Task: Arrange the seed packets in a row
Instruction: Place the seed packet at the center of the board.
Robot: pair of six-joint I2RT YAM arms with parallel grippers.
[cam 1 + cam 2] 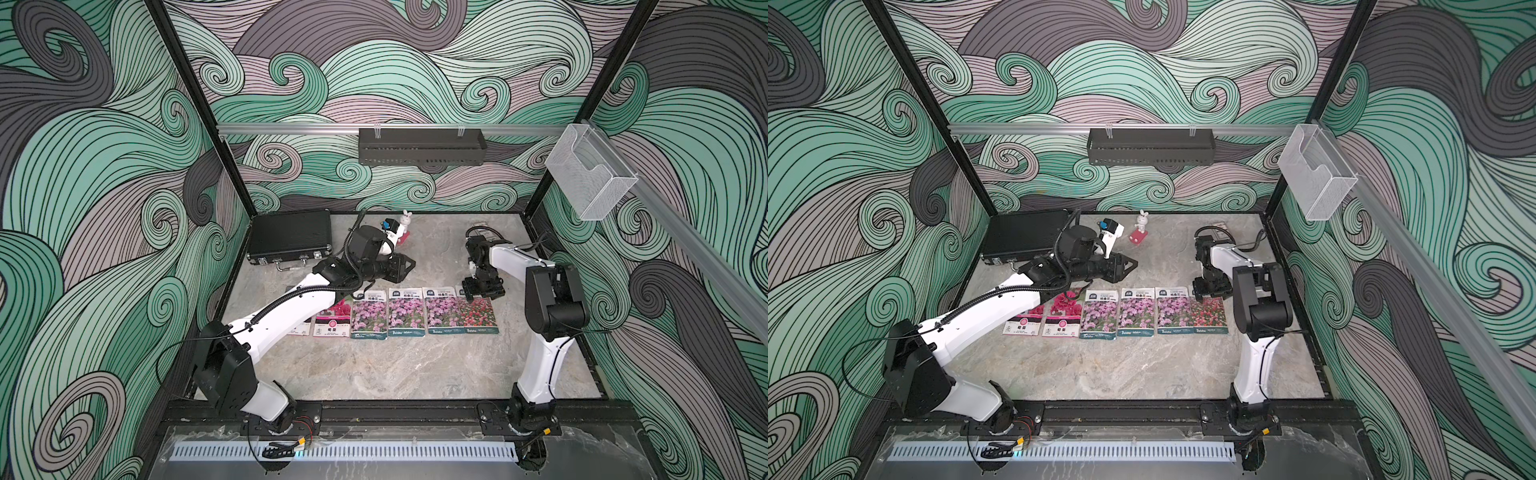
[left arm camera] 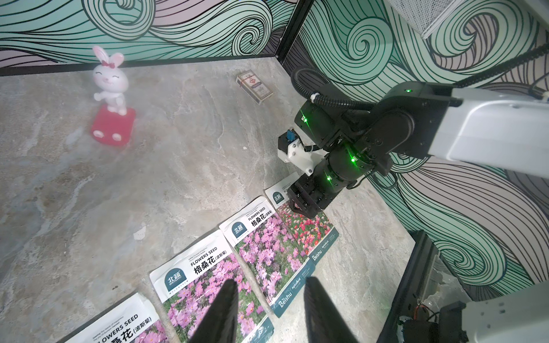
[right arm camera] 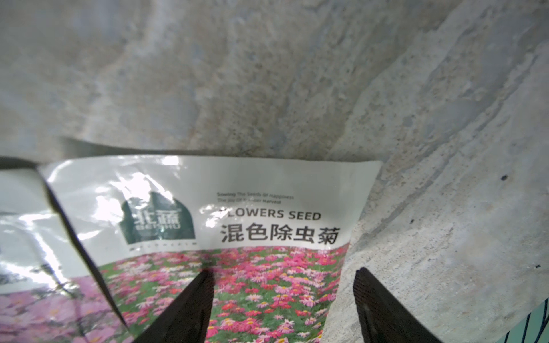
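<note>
Seed packets (image 1: 1136,311) lie in one row across the middle of the stone table (image 1: 1121,374), neighbours touching or a narrow gap apart. The left arm (image 1: 291,311) hangs over the magenta packets (image 1: 1063,316) at the left end and hides part of them. The right gripper (image 3: 284,270) is over the red-pink packet (image 3: 267,225) at the right end, jaws wide apart, one finger over bare stone. The left gripper (image 2: 270,280) hovers above the purple packets (image 2: 267,258), jaws parted too. A rabbit figurine (image 1: 1140,228) and card box (image 2: 254,86) stand behind the row, well apart. The black case (image 1: 291,237) at upper left is shut. There's plenty of bare table below the row.
</note>
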